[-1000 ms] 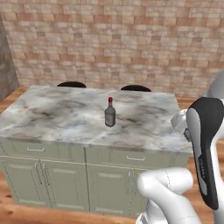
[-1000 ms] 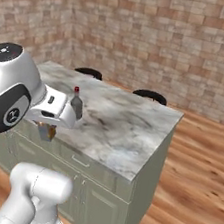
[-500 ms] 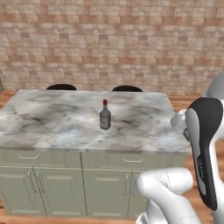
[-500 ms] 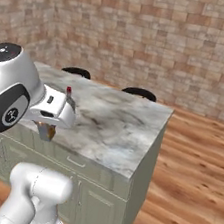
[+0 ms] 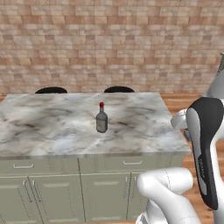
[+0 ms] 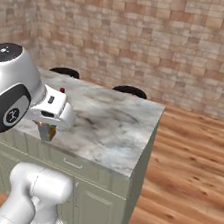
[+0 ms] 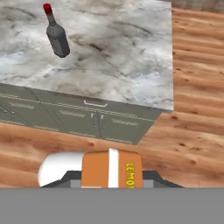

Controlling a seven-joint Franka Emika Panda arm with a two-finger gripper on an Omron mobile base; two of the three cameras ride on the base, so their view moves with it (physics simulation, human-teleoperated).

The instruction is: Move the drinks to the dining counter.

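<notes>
One drink delivered, one in my fingers [image 7: 112, 181].
I have the orange can [image 7: 112, 169] clamped between the fingers; the bottle [image 5: 101, 119] already stands upright on the marble desk [image 5: 52, 127], ahead of and beyond the fingers. Next I judge I must carry the can over the desk edge and set it down beside the bottle.

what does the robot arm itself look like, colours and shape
The arm is made of glossy white rounded segments. In the left base view one link carries a long dark, almost black oval panel with small pale lettering. In the right base view a bulbous white joint has a dark cap on top and a dark oval patch bearing a small round white mark. No loose cables show.
</notes>
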